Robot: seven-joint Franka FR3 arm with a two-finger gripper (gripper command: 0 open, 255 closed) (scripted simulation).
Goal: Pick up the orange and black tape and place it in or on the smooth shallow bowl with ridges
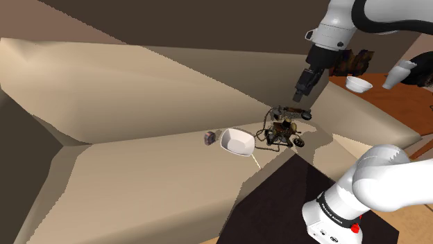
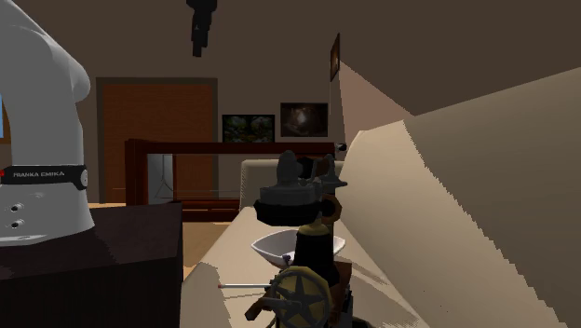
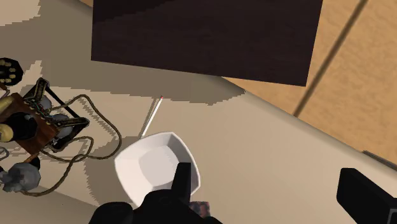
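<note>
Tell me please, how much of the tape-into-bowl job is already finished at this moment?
Nothing is done yet: the tape lies on the beige surface beside the white bowl, not in it. In hand: the open, empty gripper hangs above the surface. Left: descend, grasp the tape, put it in the bowl.

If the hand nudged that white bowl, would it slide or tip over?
Likely slide: the bowl looks shallow and wide, so tipping seems unlikely. Its smooth, sloping walls might slip out of a pinch.
</note>
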